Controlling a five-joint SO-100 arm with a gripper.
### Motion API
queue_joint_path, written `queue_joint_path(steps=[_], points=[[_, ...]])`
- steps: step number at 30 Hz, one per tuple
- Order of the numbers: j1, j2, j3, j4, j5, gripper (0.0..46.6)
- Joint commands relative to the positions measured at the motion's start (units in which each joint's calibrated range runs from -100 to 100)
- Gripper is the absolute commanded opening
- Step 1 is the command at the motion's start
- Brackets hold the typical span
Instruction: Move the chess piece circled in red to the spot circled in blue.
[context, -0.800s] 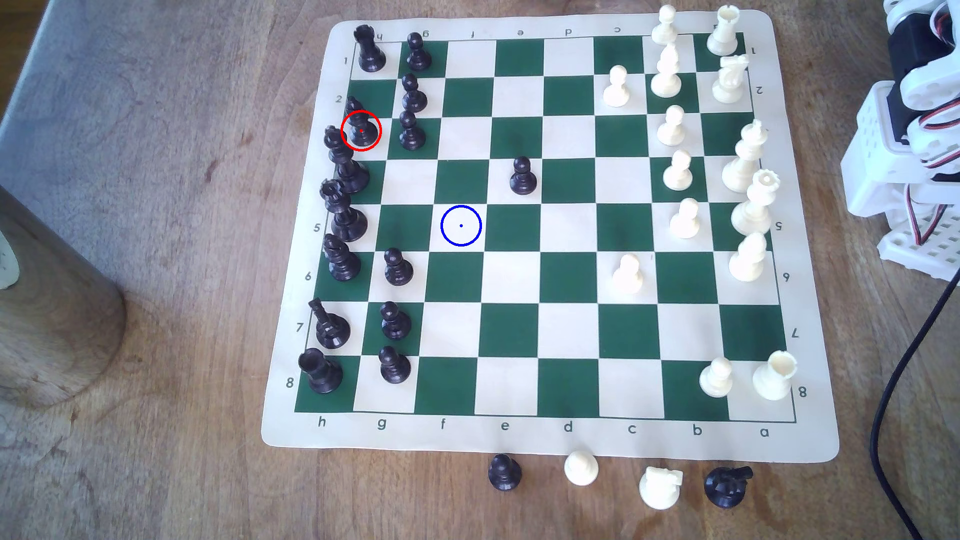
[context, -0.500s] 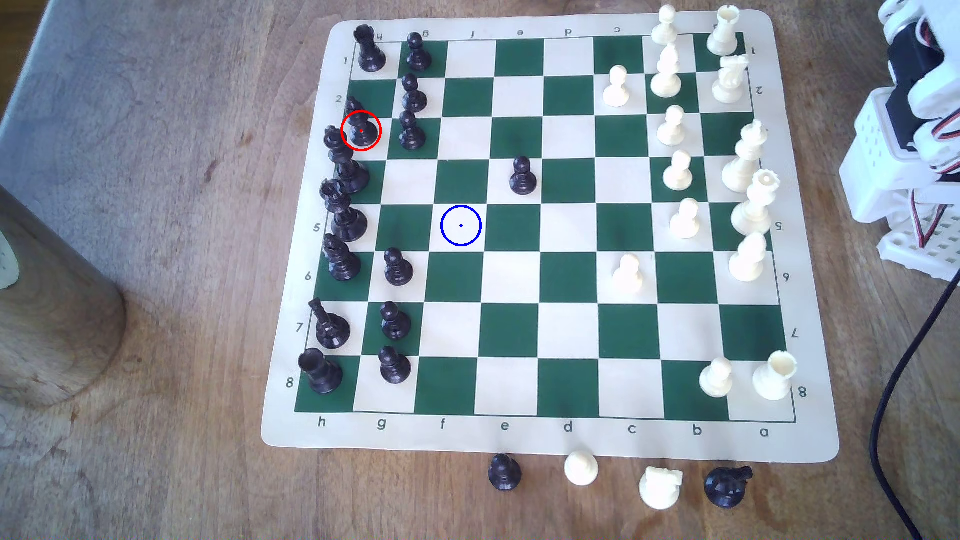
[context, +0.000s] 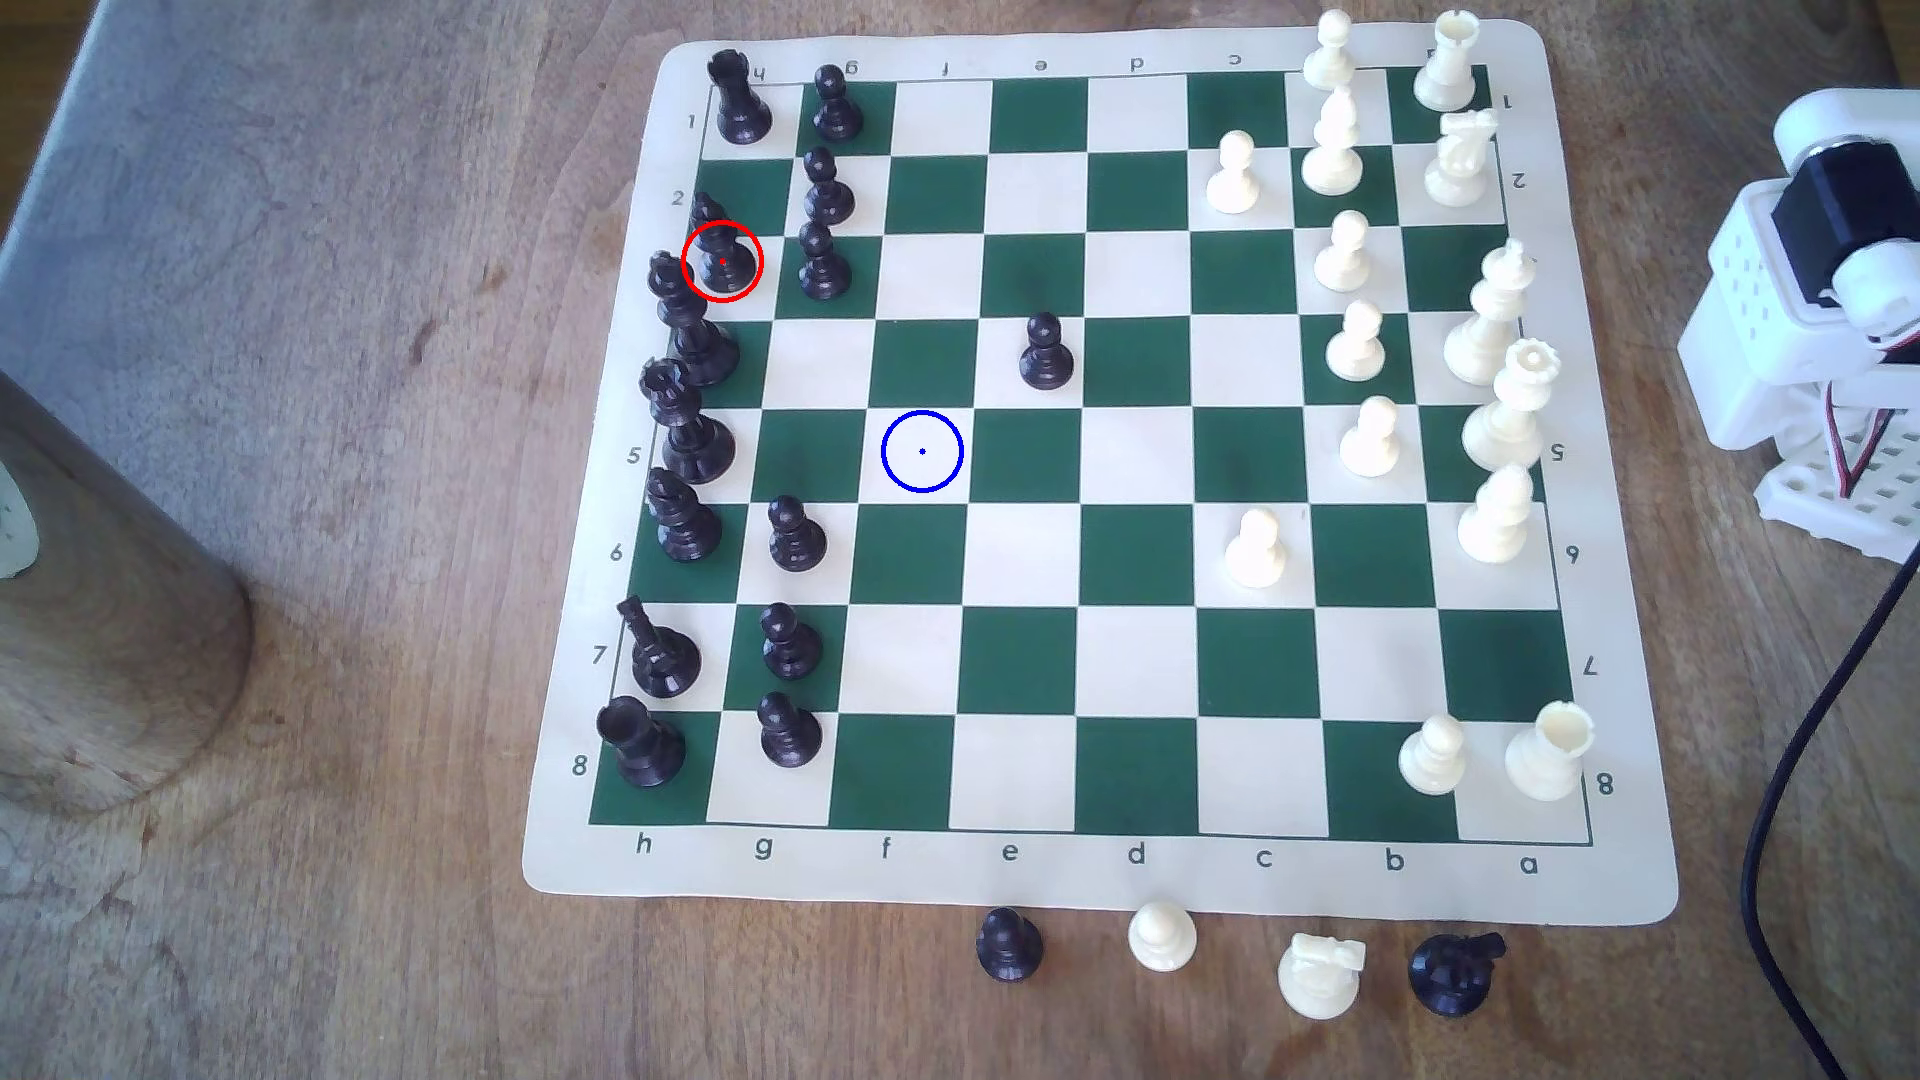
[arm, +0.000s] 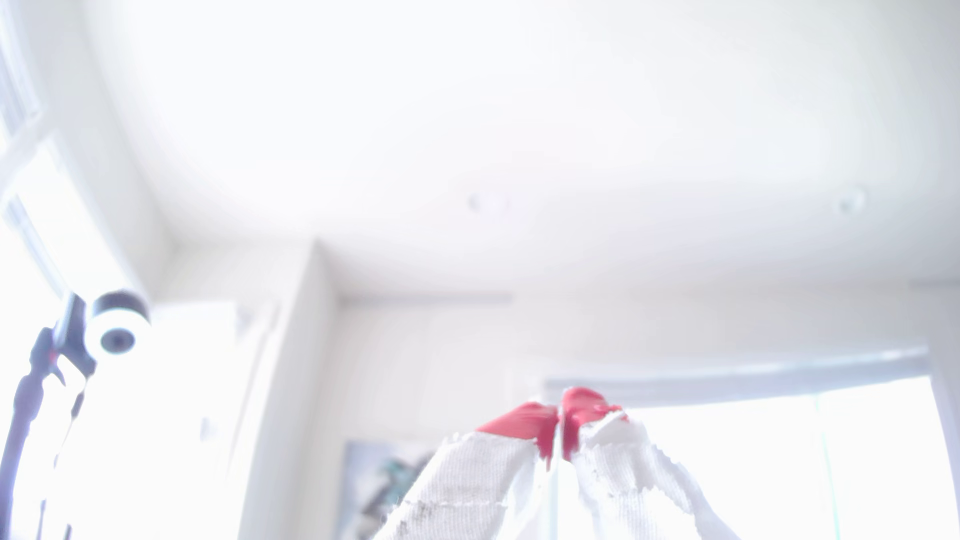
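Wooden table (context: 312, 519) carries a green-and-cream chess mat (context: 1621, 893). Ringed red, the black bishop (context: 723, 254) stands at its exterior-view left edge, well apart from the blue-ringed cream square (context: 923, 451). Red-tipped fingers (arm: 524, 423) are closed, holding nothing, pointing at the ceiling.

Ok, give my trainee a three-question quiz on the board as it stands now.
1. True or false: the black bishop stands inside the red ring.
2. The blue-ringed square is: A) holding a pawn, B) bare, C) off the board.
3. In the wrist view, how do the gripper tips stand?

Key: 1 true. 2 B. 3 Red tips together, holding nothing, pointing up toward the ceiling.
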Motion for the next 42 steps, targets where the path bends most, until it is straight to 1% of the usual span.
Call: queue_joint_path(steps=[1,3,5,6,9,10,12,15,18,21,22,24,27,28,31,32,35,36,40,42], points=[[4.59,-0.11,-17.59,23.44,-0.34,0.2],[5.21,-0.11,-21.39,30.48,-0.39,0.2],[7.09,-0.11,-24.11,38.43,-0.39,0.2],[8.89,-0.11,-27.10,49.40,-0.44,0.2],[11.16,-0.11,-31.18,63.24,-0.44,0.2],[11.55,-0.03,-32.45,69.87,-0.83,1.0],[9.59,0.06,-32.00,73.81,-1.07,0.3],[8.42,3.11,-31.18,83.06,-0.73,0.3],[8.73,6.08,-28.10,84.04,-0.88,0.8],[9.75,15.25,-29.01,84.04,-1.27,2.5],[9.75,18.31,-30.19,84.04,-1.32,3.6],[9.44,26.63,-34.90,83.63,-2.74,5.6],[9.28,35.46,-40.43,82.08,-4.10,5.6],[9.36,41.31,-44.33,81.10,-4.64,5.5],[9.83,48.19,-49.05,79.78,-5.18,5.4],[9.99,52.35,-51.40,78.56,-5.32,5.3],[9.99,57.78,-54.48,76.75,-5.37,5.2],[10.14,62.11,-57.39,75.61,-5.71,5.3],[10.53,70.43,-63.46,73.48,-6.45,5.4],[11.24,77.65,-69.44,73.07,-6.74,5.4]])
